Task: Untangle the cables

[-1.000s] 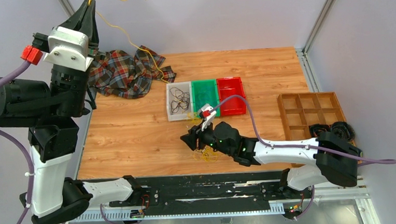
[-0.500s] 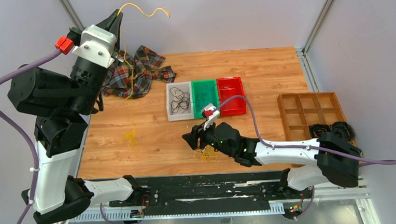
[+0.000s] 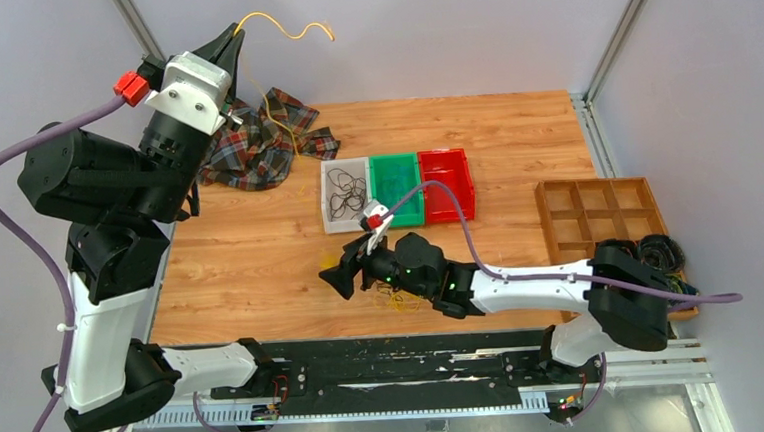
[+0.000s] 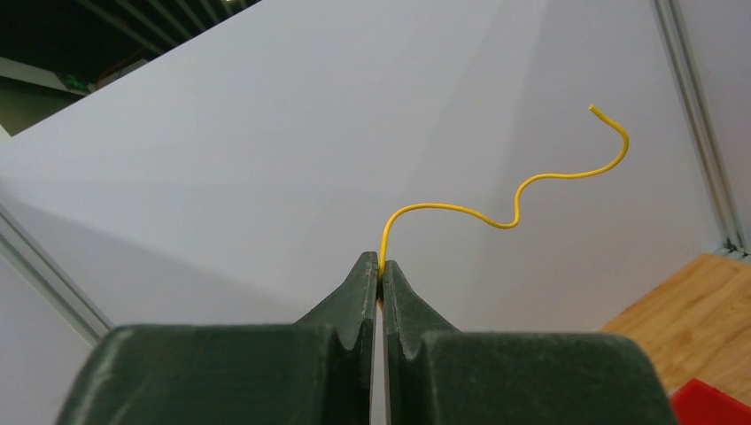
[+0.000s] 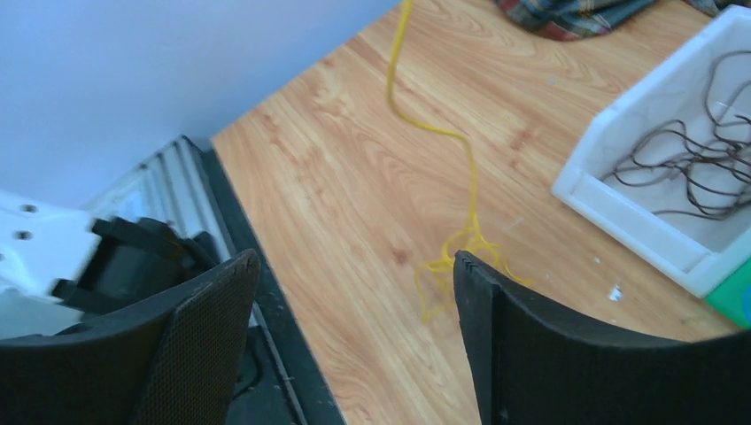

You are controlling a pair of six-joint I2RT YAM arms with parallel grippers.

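Note:
High at the back left, my left gripper is shut on a thin yellow cable. The cable's free end curls up to the right, and its other part hangs down past the plaid cloth. In the right wrist view the same yellow cable ends in a small tangle on the wood. My right gripper hovers low over the table, open and empty, with that tangle just beyond its right finger. Another yellow tangle lies under the right arm. Black cables sit in the white bin.
White bin, green bin and red bin stand side by side mid-table. A plaid cloth lies at the back left. A wooden divided tray and black wire coils are at the right edge.
The left gripper came down and to the right with the yellow cable, then held still. The right gripper slid left along the table and its jaws spread wider.

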